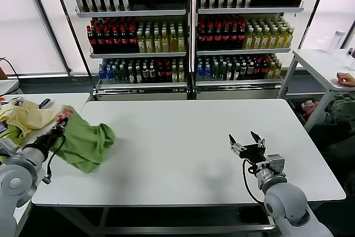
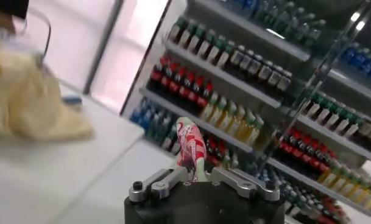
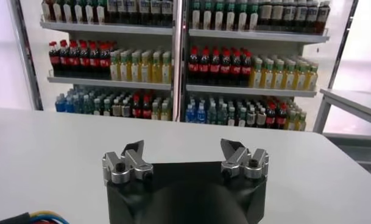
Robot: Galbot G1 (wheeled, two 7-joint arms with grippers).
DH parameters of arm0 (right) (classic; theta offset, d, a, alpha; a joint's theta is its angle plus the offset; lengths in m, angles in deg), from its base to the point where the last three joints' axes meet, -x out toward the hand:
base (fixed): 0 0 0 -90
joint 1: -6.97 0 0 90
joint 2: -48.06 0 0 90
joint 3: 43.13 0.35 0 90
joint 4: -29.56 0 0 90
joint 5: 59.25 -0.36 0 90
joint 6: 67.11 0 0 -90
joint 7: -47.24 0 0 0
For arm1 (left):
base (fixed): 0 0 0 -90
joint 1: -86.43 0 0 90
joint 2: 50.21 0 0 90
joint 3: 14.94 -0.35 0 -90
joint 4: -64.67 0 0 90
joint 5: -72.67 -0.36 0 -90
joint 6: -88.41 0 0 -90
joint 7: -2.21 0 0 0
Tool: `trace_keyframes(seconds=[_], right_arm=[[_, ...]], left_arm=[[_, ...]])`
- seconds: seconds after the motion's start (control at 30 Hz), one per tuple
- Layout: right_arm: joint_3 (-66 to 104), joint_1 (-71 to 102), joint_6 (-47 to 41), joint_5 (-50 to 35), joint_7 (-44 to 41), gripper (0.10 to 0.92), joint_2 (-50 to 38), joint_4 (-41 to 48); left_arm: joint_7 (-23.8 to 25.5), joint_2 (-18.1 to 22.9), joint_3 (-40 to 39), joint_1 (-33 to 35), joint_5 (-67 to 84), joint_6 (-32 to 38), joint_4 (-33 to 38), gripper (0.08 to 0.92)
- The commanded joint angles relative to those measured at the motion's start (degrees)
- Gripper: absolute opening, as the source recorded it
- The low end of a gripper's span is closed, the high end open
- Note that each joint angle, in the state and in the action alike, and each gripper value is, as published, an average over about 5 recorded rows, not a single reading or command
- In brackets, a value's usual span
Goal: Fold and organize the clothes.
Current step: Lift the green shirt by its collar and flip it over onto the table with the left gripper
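Note:
The light green shirt lies bunched at the left edge of the white table, partly lifted. My left gripper is shut on a fold of it; in the left wrist view the red-and-white printed part of the shirt sticks up between the closed jaws of that gripper. My right gripper is open and empty, raised over the table's right front part, far from the shirt. In the right wrist view this gripper shows its jaws wide apart with nothing between them.
A pale yellow garment and other items lie on a second table at the left; the garment also shows in the left wrist view. Shelves of bottles stand behind. Another white table is at the far right.

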Motion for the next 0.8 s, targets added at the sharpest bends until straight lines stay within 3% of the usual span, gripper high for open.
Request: trace_keyframes(seconds=[0.03,0.17,0.33,0.47,0.8], right_arm=[[0.7,0.9,0.1,0.1,0.0,0.823,0.2,-1.3],[1.7,1.5,0.1,0.1,0.0,0.823,0.2,-2.1],[3.2,2.3,0.0,-0.1,0.0,0.823,0.1,-3.2],[3.5,2.3,-0.1,0.0,0.0,0.823,0.5,-3.4],[3.7,2.1,-0.1,0.1,-0.2,0.823,0.5,-3.2]], left_arm=[[0.0,2.7,-19.6,-0.1,-42.8,1.7,5.0,0.128],[0.0,9.9,-33.3,-1.4,-62.5,2.9,0.0,0.128],[-1.0,16.1,-41.8,-1.3,-74.9,0.6,-0.8,0.128],[-2.5,20.2,-46.9,-3.9,-75.5,-3.2,-2.5,0.128],[-5.2,26.1,-53.1,-13.1,-65.5,-5.8,-10.1,0.128]])
